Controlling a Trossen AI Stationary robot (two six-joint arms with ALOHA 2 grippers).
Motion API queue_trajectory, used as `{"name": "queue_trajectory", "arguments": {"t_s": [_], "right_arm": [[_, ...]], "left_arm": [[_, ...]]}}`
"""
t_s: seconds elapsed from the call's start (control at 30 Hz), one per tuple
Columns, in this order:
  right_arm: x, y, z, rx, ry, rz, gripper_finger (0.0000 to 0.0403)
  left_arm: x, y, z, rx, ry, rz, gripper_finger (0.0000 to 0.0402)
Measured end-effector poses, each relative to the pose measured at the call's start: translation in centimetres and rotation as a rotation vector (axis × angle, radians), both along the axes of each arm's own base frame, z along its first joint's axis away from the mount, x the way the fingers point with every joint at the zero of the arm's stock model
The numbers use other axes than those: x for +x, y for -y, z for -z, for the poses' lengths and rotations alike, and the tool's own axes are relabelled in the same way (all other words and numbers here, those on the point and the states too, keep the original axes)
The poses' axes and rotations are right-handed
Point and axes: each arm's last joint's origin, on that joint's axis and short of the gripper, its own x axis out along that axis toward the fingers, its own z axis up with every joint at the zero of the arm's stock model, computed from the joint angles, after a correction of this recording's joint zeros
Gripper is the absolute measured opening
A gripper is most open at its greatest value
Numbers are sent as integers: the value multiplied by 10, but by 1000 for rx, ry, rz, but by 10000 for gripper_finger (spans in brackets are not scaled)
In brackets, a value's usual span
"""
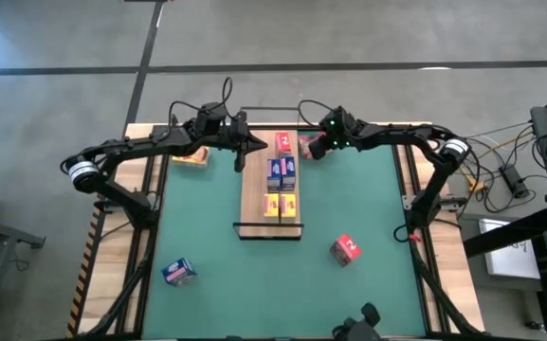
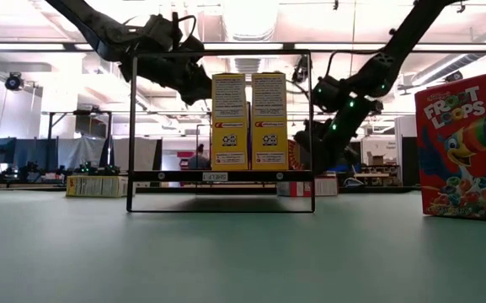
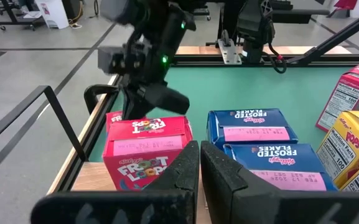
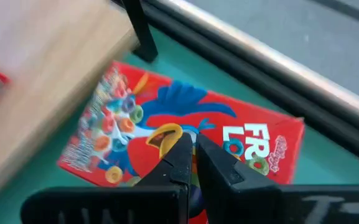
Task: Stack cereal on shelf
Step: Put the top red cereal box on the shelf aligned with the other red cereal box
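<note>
The light-wood shelf [image 1: 254, 194] lies on the green mat and carries standing cereal boxes: red [image 1: 283, 144] at its far end, blue [image 1: 282, 171] in the middle, yellow [image 1: 281, 205] at its near end. My left gripper [image 3: 199, 163] is shut and empty at the shelf's left edge [image 1: 241, 154], its fingers pointing at the gap between the red [image 3: 145, 149] and blue [image 3: 277, 163] boxes. My right gripper [image 4: 191, 155] is shut just over a red box [image 4: 229, 134] that lies flat on the mat by the shelf's far right corner [image 1: 309, 145]. My right gripper points its shut fingers down at the printed top face [image 4: 167, 127] of the flat red box, near its middle. I cannot tell whether the tips touch it. The box lies flat on the mat.
A yellow box [image 1: 190, 156] lies at the far left. A blue box [image 1: 178, 272] stands near left and a red box [image 1: 346, 249] near right, large in the low view [image 2: 466, 147]. The shelf's black wire frame [image 2: 221, 55] rises at its ends.
</note>
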Motion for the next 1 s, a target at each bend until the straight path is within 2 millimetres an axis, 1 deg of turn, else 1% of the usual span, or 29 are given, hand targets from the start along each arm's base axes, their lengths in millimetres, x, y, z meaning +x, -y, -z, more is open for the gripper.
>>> {"name": "queue_trajectory", "arguments": {"t_s": [0.1, 0.23, 0.37, 0.5, 0.63, 0.83, 0.93, 1.0], "right_arm": [[-1, -1, 4, 26, -27, -1, 13], [-7, -7, 5, 92, -92, -9, 13], [-11, -15, 2, 169, -106, -45, 13], [-12, -29, -4, 267, -97, -90, 13], [-11, -50, -8, 387, -118, -137, 13], [-6, -90, -13, 500, -228, -190, 13], [-5, -110, -22, 506, -243, -217, 13], [-6, -121, -33, 493, -220, -239, 13]], "left_arm": [[0, 0, 0, 0, 0, 0, 0], [0, 0, 0, -4, 1, -1, 0], [1, 1, 0, -6, 3, 2, 0], [2, 3, -2, -7, 11, 7, 0], [1, 11, -11, 9, 36, 26, 0], [-2, 28, -30, 44, 90, 67, 0], [-5, 38, -38, 55, 110, 90, 0], [-6, 45, -43, 59, 118, 107, 0]]}}
